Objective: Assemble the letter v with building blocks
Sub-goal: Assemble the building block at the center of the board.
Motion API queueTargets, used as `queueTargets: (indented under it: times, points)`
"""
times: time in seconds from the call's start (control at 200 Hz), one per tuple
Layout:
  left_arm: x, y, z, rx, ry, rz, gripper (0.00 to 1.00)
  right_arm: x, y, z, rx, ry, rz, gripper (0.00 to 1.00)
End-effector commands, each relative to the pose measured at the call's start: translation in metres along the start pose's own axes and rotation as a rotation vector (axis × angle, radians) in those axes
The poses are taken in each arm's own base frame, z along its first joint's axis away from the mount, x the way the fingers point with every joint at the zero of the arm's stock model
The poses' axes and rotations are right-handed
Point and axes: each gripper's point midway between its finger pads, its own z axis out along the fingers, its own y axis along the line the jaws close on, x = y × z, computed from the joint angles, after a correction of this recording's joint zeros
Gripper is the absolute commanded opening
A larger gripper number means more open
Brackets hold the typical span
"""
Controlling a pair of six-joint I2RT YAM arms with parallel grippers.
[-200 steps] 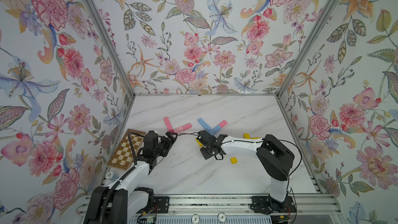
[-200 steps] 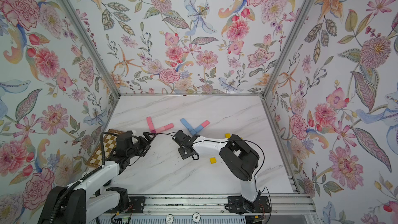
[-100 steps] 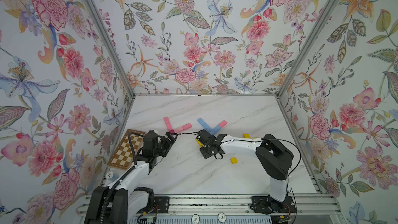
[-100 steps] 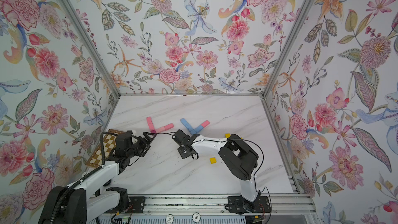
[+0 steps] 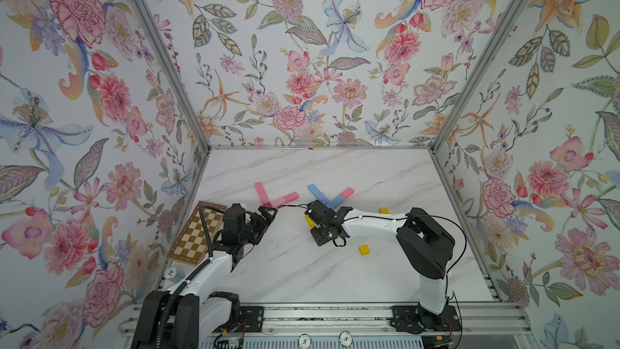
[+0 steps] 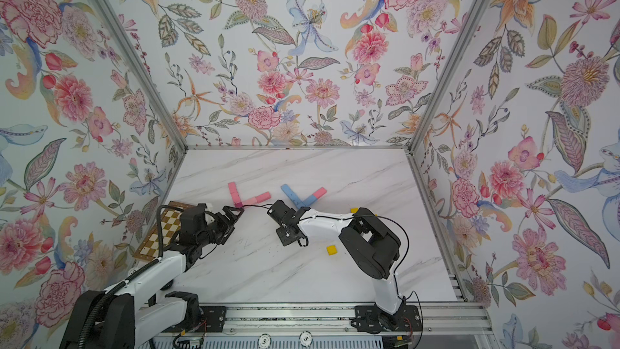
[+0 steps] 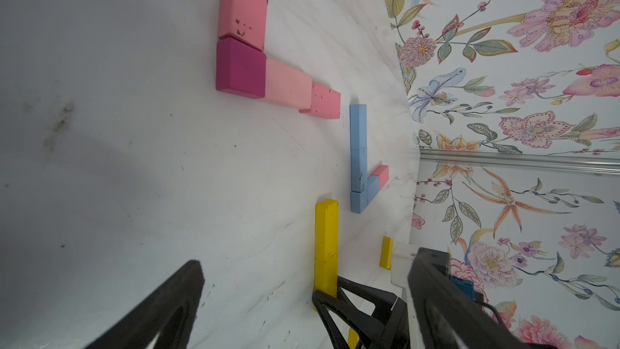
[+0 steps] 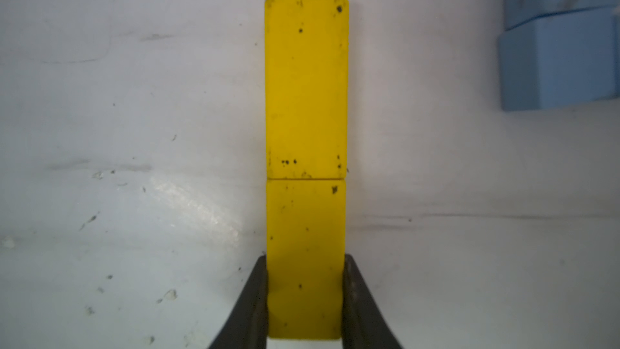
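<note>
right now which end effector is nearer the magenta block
Left. The left end effector sits open just short of the magenta block; the right end effector is farther off to its right, shut on a yellow block.

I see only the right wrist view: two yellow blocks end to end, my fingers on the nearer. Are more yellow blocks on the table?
Observer: Yes, two: a near yellow block beside the right arm, a far yellow block behind it.
Operator: And my other gripper?
Observer: The left gripper is open and empty, near the pink V.
Operator: Only one V there?
Observer: No, a blue V, with one pink end block, lies beside it.
</note>
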Motion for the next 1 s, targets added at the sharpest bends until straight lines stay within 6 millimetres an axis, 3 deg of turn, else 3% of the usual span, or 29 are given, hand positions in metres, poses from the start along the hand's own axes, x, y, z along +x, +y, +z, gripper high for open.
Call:
queueTargets:
  times: [0.0, 0.235, 0.415, 0.541, 0.656, 0.696, 0.761, 0.831, 0.926, 0.991]
  points:
    - [-0.002, 0.001, -0.003, -0.004, -0.004, 0.016, 0.99, 0.023, -0.011, 0.018, 0.046, 0.091, -0.023, 0.23]
    - [-0.001, 0.001, -0.003, -0.006, -0.001, 0.016, 0.99, 0.022, -0.013, 0.02, 0.051, 0.095, -0.02, 0.29]
    - [-0.001, 0.0, -0.004, -0.004, 0.004, 0.023, 0.99, 0.019, -0.012, 0.013, 0.049, 0.086, -0.032, 0.44]
    - [-0.003, -0.004, -0.004, -0.006, 0.005, 0.042, 0.99, 0.01, -0.01, -0.008, 0.038, 0.048, -0.041, 0.55]
    - [-0.005, -0.017, -0.006, 0.025, 0.01, 0.073, 0.99, -0.006, -0.016, -0.049, 0.01, -0.043, 0.001, 0.67]
    - [-0.005, -0.026, -0.007, 0.05, 0.016, 0.095, 0.99, -0.009, -0.024, -0.067, -0.004, -0.08, 0.045, 0.76]
    - [-0.002, -0.041, -0.006, 0.095, 0.026, 0.129, 0.99, -0.007, -0.046, -0.092, -0.033, -0.131, 0.149, 0.98]
    - [0.005, -0.056, -0.002, 0.144, 0.043, 0.154, 0.99, 0.008, -0.077, -0.106, -0.06, -0.147, 0.294, 0.99]
    - [0.027, -0.079, 0.009, 0.224, 0.089, 0.169, 0.99, 0.051, -0.117, -0.105, -0.035, -0.116, 0.433, 0.99]
    - [0.045, -0.092, 0.018, 0.261, 0.116, 0.171, 0.99, 0.079, -0.133, -0.101, -0.012, -0.078, 0.504, 0.99]
